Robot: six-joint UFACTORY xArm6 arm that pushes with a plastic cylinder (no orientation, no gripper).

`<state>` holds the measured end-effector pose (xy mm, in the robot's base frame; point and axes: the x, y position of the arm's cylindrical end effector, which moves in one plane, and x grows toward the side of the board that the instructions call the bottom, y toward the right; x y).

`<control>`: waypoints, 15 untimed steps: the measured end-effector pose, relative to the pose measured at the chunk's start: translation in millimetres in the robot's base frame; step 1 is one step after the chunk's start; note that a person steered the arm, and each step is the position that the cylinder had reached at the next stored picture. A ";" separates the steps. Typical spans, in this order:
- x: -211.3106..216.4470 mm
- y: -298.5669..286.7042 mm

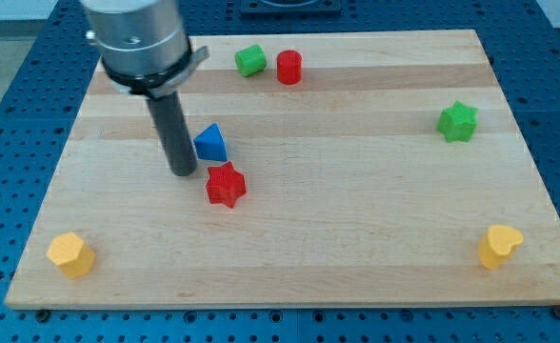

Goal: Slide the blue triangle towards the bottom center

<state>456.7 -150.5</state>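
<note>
The blue triangle (pixel 210 143) lies on the wooden board (pixel 356 229), left of centre in the upper half. My tip (pixel 184 172) rests on the board just to the left of the triangle and slightly below it, a small gap apart. A red star block (pixel 226 185) sits just below and to the right of the triangle, close to my tip's right side.
A green block (pixel 250 61) and a red cylinder (pixel 290 68) stand near the top edge. A green star (pixel 457 121) is at the right. A yellow hexagon (pixel 70 253) is at the bottom left, a yellow heart-like block (pixel 500 246) at the bottom right.
</note>
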 end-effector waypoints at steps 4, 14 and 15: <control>-43.5 166.9; 66.4 135.6; 57.8 134.8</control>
<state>514.4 -15.6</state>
